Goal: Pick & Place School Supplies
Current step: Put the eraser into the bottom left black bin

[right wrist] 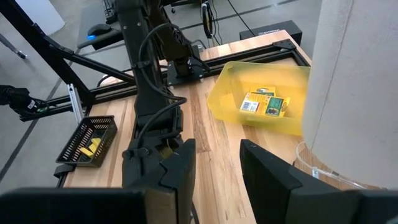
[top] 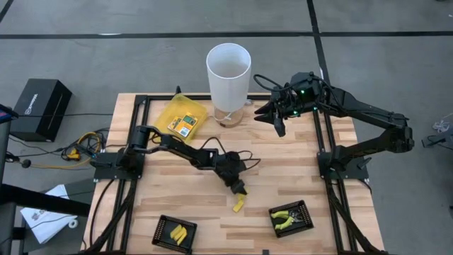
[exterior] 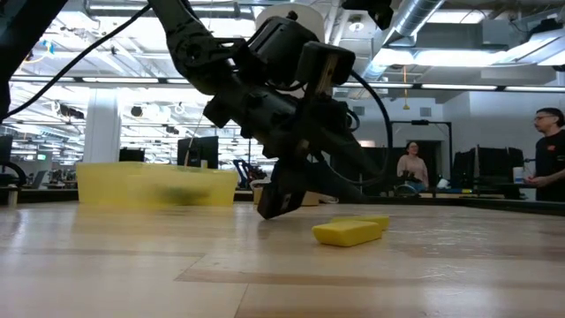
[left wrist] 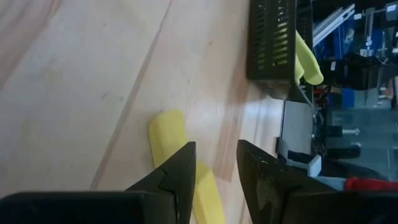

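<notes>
Lowering the left hand (top: 239,190), fingers apart, you should straddle the short yellow piece (top: 238,205) near the table's front edge squarely before closing, right hand (top: 277,122) parked empty, fingers apart.

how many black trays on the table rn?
2. One black tray sits at the near edge on the left arm's side, holding yellow pieces. The other black tray sits near the same edge on the right arm's side, holding plier-like tools. None seem hidden.

We count two black trays (top: 174,231), one white cup (top: 228,83), one yellow bin (top: 182,117), one loose yellow piece (top: 238,205) beside the trays.
</notes>
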You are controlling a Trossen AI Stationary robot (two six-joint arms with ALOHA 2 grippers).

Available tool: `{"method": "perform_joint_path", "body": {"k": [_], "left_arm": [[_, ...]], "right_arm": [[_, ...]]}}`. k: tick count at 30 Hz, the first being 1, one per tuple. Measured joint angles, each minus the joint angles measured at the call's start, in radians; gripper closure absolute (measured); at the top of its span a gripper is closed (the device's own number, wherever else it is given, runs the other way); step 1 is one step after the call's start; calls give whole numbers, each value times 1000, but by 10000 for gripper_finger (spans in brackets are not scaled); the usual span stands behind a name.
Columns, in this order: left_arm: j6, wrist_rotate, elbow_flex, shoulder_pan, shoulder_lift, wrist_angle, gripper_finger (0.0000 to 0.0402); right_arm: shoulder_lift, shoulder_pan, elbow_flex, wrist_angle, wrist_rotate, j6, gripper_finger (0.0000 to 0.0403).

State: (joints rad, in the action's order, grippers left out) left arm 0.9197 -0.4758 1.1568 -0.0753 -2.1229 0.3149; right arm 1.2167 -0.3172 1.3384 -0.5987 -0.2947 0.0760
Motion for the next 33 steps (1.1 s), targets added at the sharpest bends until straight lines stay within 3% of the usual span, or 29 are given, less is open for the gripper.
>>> {"method": "perform_joint_path", "body": {"k": [26,33], "left_arm": [[-82,36,7,-19,-38,-117,297],[-91,85,8,-20,-35,-154,297]], "right_arm": [[0,0,0,0,0,-4,285],[0,0,0,0,0,-4,285]]}}
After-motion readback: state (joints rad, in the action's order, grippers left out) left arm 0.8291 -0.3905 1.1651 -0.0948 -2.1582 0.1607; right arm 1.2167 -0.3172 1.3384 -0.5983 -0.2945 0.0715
